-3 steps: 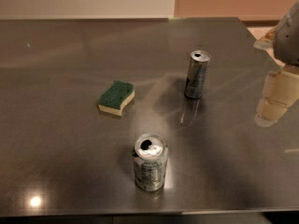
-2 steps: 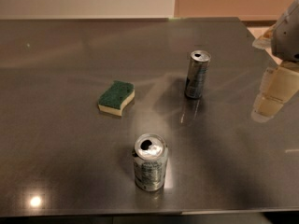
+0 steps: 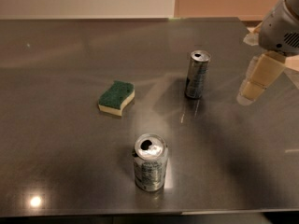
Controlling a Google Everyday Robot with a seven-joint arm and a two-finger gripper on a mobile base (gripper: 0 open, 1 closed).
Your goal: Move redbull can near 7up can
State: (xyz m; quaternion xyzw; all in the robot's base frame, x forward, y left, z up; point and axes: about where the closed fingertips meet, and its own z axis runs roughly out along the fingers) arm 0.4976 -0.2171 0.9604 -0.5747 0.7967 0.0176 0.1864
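Note:
The redbull can, slim and tall with dark bluish markings, stands upright right of the table's middle. The 7up can, wider and stouter with greenish-grey print and a dented top rim, stands upright near the front edge. They are well apart. My gripper hangs at the right side of the view, to the right of the redbull can and apart from it, with cream-coloured fingers pointing down and left. It holds nothing.
A green-and-yellow sponge lies left of the redbull can on the dark reflective table. The table's front edge runs just below the 7up can. A wall stands behind the far edge.
My gripper has moved a little to the left, toward the redbull can. The cans and the sponge have not moved.

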